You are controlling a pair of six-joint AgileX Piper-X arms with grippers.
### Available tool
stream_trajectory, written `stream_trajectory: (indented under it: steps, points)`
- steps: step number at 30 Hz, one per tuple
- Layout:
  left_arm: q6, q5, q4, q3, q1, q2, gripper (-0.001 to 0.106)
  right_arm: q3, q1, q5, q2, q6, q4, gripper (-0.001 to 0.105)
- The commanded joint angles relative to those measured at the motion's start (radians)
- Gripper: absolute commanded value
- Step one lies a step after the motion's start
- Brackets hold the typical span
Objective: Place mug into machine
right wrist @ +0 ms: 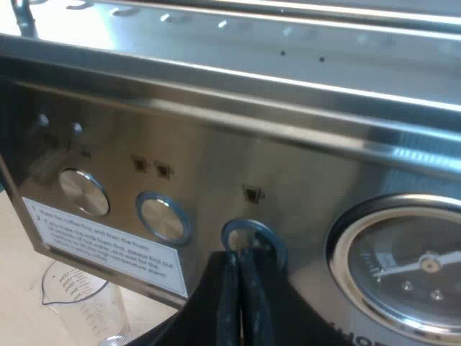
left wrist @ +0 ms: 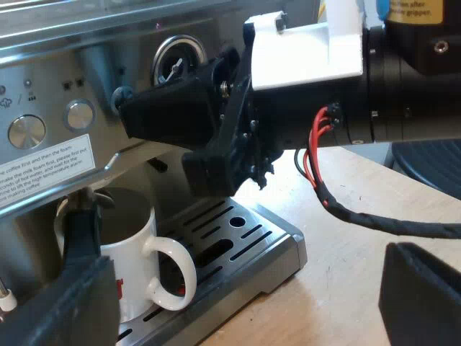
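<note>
The right gripper (right wrist: 241, 259) is holding its two black fingers pinched together with nothing between them. Their tips are pressing, or perhaps only just touching, a blue-ringed round button (right wrist: 248, 238) on the espresso machine's (right wrist: 288, 144) steel front panel. The right wrist view is bringing that panel up close: a pressure gauge (right wrist: 403, 267) just beside the button, two more round buttons (right wrist: 164, 216) along the panel, an instruction sticker (right wrist: 101, 241) under them, and a measuring glass (right wrist: 79, 295) standing below the panel's edge.

The left wrist view is giving the wider scene. The left gripper (left wrist: 248, 241) is standing wide open, one finger (left wrist: 79, 288) close beside the white mug (left wrist: 133, 249). The mug is sitting upright on the slotted drip tray (left wrist: 284, 241) under the machine's front, its handle turned away from that finger. Above it, the right gripper is reaching across to the panel.
</note>
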Motion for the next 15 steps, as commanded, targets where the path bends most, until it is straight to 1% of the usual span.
stream_trajectory:
  steps: [1,7,10,15]
  points:
    - [-0.016,0.007,-0.019,-0.009,0.002,0.000,0.085,-0.012,-0.007,0.014,0.008,-0.003,-0.009,0.000]
    - [-0.023,0.007,-0.019,-0.009,0.002,0.000,0.085,-0.012,0.013,0.006,-0.045,-0.003,0.086,0.000]
    - [-0.033,0.007,-0.013,-0.015,0.002,0.000,0.085,-0.012,0.022,0.006,-0.089,-0.003,0.168,0.000]
    - [-0.018,-0.019,0.065,-0.082,0.002,0.000,0.085,-0.012,0.043,0.006,-0.165,-0.003,0.308,0.000]
